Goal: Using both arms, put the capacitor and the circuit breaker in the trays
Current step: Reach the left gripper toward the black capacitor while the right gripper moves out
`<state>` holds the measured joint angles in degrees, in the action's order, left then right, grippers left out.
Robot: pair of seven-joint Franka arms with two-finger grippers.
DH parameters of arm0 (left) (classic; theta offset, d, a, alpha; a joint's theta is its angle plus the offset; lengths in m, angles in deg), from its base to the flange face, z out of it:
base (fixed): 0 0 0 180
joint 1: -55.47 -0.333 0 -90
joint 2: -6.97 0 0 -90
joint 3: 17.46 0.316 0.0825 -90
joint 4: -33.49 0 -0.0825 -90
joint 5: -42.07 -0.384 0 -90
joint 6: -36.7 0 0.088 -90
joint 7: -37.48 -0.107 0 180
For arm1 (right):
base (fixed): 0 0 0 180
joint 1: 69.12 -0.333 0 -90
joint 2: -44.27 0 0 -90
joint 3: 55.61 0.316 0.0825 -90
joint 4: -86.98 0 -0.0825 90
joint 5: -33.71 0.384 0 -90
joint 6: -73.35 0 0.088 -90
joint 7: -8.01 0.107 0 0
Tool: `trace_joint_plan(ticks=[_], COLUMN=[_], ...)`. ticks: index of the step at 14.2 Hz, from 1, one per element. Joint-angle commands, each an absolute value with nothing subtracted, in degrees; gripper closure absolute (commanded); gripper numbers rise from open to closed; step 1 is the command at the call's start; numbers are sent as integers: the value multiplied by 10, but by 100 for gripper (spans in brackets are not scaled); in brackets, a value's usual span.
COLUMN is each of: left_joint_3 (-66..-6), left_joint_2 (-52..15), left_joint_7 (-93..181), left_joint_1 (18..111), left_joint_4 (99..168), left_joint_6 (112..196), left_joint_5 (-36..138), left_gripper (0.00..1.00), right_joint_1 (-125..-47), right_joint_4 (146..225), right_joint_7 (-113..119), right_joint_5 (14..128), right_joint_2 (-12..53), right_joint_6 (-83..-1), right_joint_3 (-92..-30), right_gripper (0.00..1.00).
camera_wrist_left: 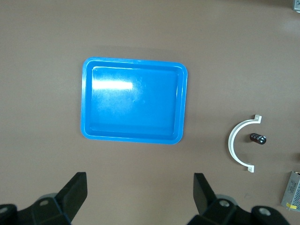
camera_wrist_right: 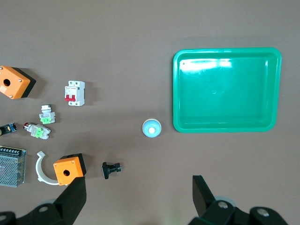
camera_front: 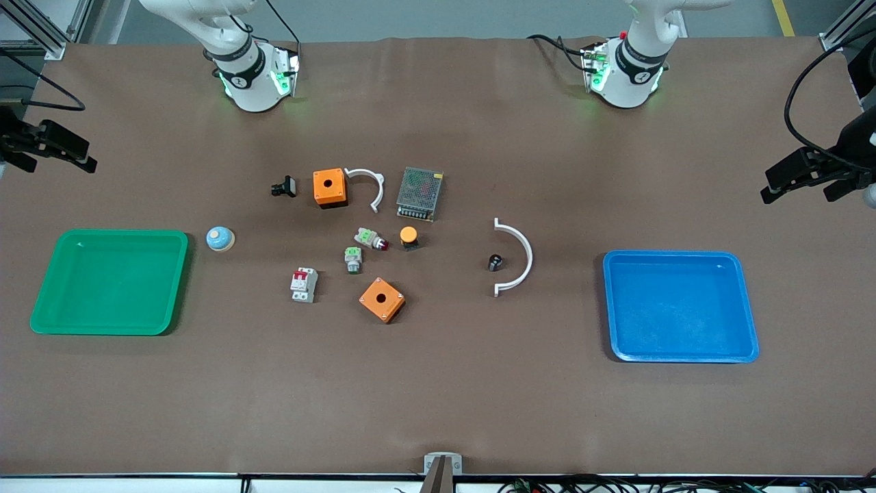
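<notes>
The capacitor (camera_front: 495, 261) is a tiny black cylinder lying inside the curve of a white arc-shaped clip (camera_front: 518, 257), toward the left arm's end; the left wrist view shows the capacitor (camera_wrist_left: 257, 138) too. The circuit breaker (camera_front: 304, 284), light grey with a red lever, lies among the parts in the middle; in the right wrist view the circuit breaker (camera_wrist_right: 74, 93) is far from the fingers. My left gripper (camera_wrist_left: 139, 187) hangs high and open beside the blue tray (camera_wrist_left: 133, 136). My right gripper (camera_wrist_right: 138, 190) hangs high and open, empty. Both grippers show in the front view.
A green tray (camera_front: 109, 233) sits at the right arm's end, a blue tray (camera_front: 677, 255) at the left arm's end. Two orange boxes (camera_front: 330, 187) (camera_front: 382, 299), a power supply (camera_front: 419, 194), push-button parts (camera_front: 353, 259), a black clip (camera_front: 284, 186) and a blue-white knob (camera_front: 220, 238) lie mid-table.
</notes>
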<state>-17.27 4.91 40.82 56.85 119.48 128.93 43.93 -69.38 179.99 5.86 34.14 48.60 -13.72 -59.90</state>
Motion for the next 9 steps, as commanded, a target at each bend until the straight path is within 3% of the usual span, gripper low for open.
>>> trace_joint_plan(ticks=[1, 5, 9], left_joint_3=[-174, -175, -178], left_joint_2=[45, 29, -31], left_joint_7=[399, 410, 445], left_joint_1=[566, 580, 630], left_joint_4=[1191, 1187, 1187], left_joint_6=[1289, 1290, 1291], left_joint_5=[439, 439, 440], left_gripper=[0, 0, 0], right_joint_1=[-696, -696, -695], right_joint_4=[1803, 1803, 1801], right_joint_7=[67, 67, 70], right_joint_5=[344, 344, 345], right_joint_2=[493, 493, 492], right_joint_6=[-135, -135, -133], right_joint_3=[-600, -600, -600], right_gripper=[0, 0, 0])
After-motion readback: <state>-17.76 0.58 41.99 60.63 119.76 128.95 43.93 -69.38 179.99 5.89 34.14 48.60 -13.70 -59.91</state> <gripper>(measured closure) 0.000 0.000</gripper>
